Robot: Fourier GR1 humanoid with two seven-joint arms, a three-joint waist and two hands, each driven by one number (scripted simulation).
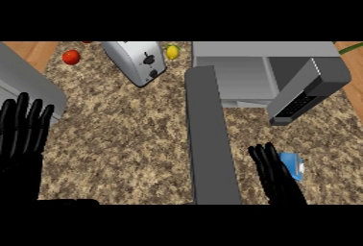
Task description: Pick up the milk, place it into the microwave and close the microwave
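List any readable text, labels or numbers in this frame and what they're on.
No readable text anywhere.
Microwave: the keypad shows pale marks, too blurred to read.
Milk carton, beside the right robot hand: blue and white, no legible label.
Toaster: dark knobs only, no lettering visible.

Evenly and softly lit, without glare or hard shadows; slightly blurred throughout, black hands point(22, 139) lacking detail.

No readable text, label, brand or number appears on anything.
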